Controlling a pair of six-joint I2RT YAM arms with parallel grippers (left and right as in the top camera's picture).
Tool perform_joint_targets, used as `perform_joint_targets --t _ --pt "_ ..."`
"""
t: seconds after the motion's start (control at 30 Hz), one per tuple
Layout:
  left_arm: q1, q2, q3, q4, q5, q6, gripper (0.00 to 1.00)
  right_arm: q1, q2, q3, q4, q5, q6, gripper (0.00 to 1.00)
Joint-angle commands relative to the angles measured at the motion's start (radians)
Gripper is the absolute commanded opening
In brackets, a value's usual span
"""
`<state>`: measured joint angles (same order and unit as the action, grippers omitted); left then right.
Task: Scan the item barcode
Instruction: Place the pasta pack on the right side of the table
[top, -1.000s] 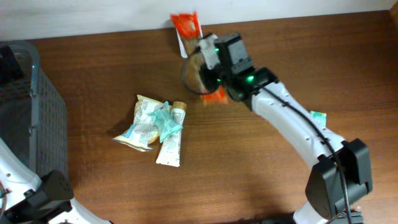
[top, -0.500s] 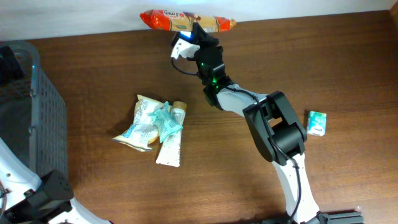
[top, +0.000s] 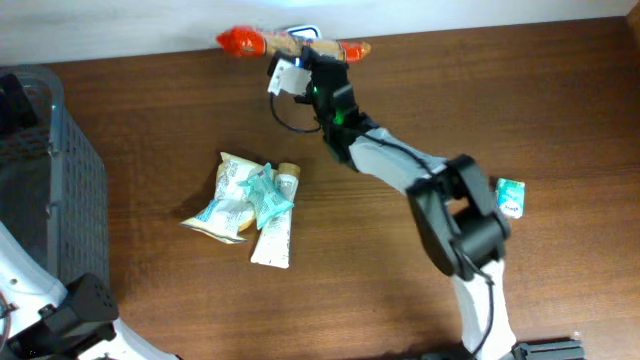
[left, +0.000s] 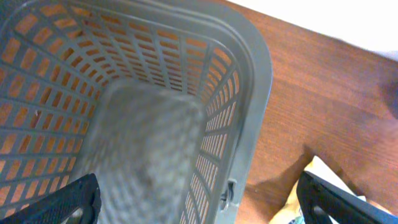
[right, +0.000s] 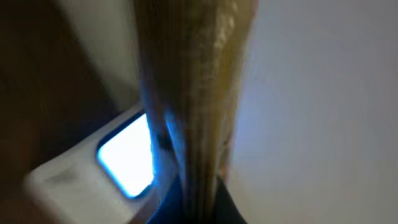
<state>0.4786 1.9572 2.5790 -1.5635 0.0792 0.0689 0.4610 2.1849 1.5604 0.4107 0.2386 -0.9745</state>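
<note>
- Overhead: the right arm is stretched out to the far edge of the tabletop (top: 420, 110). The snack packet (top: 245, 42) is held there, clamped in the closed right tool (top: 318, 55). The packet's long axis is laid left to right along that edge, crosswise to the arm, with its red end reaching out past the tool. A heap of pouches and a tube (top: 255, 205) lies mid-tabletop, well apart from the tool. A small green box (top: 509, 197) is seen near the arm's elbow. A grey basket (top: 55, 150) stands at the left side.
- Left wrist: the left tool (left: 205, 202) is spread wide and nothing is held in it. It hangs over the basket's rim, with bare tabletop to one side. The packet is not seen from here. This arm is judged to be much the farther of the two from the work.
- Right wrist: the packet is seen edge-on as a blurred golden band up the middle, very close to the lens. The lit window of the scanner (right: 124, 158) is seen just beside it, low and to the left; whether the two touch cannot be told. No barcode can be made out. The coming move is judged to be one that carries the packet away from that window. Putting the packet down seems called for, rather than a further reach.
</note>
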Motion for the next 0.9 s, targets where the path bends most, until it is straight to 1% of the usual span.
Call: perform_joint_targets --t 0.0,0.03,0.07,0.1,0.13,0.17,0.2,0.23,0.27,0.33,0.37,0.47,0.57,0.63,0.67,0.73,0.77,0.8,0.87 --pt "0.002 0.0 0.006 0.002 0.01 0.015 0.99 0.003 -0.34 0.049 -0.192 0.009 0.306 0.04" --pt "0.002 0.0 0.006 0.002 0.01 0.015 0.99 0.001 -0.418 0.049 -0.32 0.009 0.41 0.04" --pt "0.002 0.0 0.006 0.002 0.01 0.015 0.99 -0.013 -0.525 0.049 -0.54 -0.005 0.588 0.04" --pt "0.002 0.0 0.006 0.002 0.01 0.015 0.99 -0.033 -0.589 0.049 -0.725 -0.047 0.69 0.04" --pt "0.002 0.0 0.006 0.002 0.01 0.015 0.99 -0.078 -0.644 0.049 -0.996 -0.088 0.828 0.04" --pt "0.002 0.0 0.006 0.002 0.01 0.015 0.99 -0.119 -0.652 0.049 -1.151 -0.089 0.914 0.04" --pt "0.002 0.0 0.006 0.002 0.01 0.015 0.99 -0.196 -0.643 0.043 -1.328 -0.09 0.99 0.04" --pt "0.002 0.0 0.006 0.002 0.01 0.015 0.99 -0.268 -0.628 0.026 -1.418 -0.123 1.022 0.04" --pt "0.002 0.0 0.006 0.002 0.01 0.015 0.99 -0.386 -0.603 -0.023 -1.46 -0.236 1.021 0.04" --pt "0.002 0.0 0.006 0.002 0.01 0.015 0.99 -0.558 -0.554 -0.08 -1.456 -0.373 1.02 0.04" --pt "0.002 0.0 0.006 0.002 0.01 0.015 0.99 -0.638 -0.517 -0.095 -1.458 -0.393 1.016 0.04" --pt "0.002 0.0 0.006 0.002 0.01 0.015 0.99 -0.744 -0.374 -0.097 -1.46 -0.393 1.009 0.04" --pt "0.002 0.0 0.006 0.002 0.01 0.015 0.99 -0.741 -0.326 -0.097 -1.463 -0.4 1.009 0.04" --pt "0.002 0.0 0.006 0.002 0.01 0.015 0.99 -0.745 -0.335 -0.04 -1.501 -0.436 1.009 0.05" --pt "0.002 0.0 0.006 0.002 0.01 0.015 0.99 -0.745 -0.335 0.04 -1.561 -0.478 1.009 0.09" --pt "0.002 0.0 0.006 0.002 0.01 0.015 0.99 -0.735 -0.335 0.242 -1.696 -0.61 0.986 0.13" --pt "0.002 0.0 0.006 0.002 0.01 0.015 0.99 -0.721 -0.335 0.318 -1.738 -0.689 0.971 0.13" --pt "0.002 0.0 0.006 0.002 0.01 0.015 0.99 -0.667 -0.335 0.391 -1.763 -0.788 0.953 0.13" --pt "0.002 0.0 0.006 0.002 0.01 0.015 0.99 -0.524 -0.329 0.38 -1.742 -0.803 0.953 0.13"
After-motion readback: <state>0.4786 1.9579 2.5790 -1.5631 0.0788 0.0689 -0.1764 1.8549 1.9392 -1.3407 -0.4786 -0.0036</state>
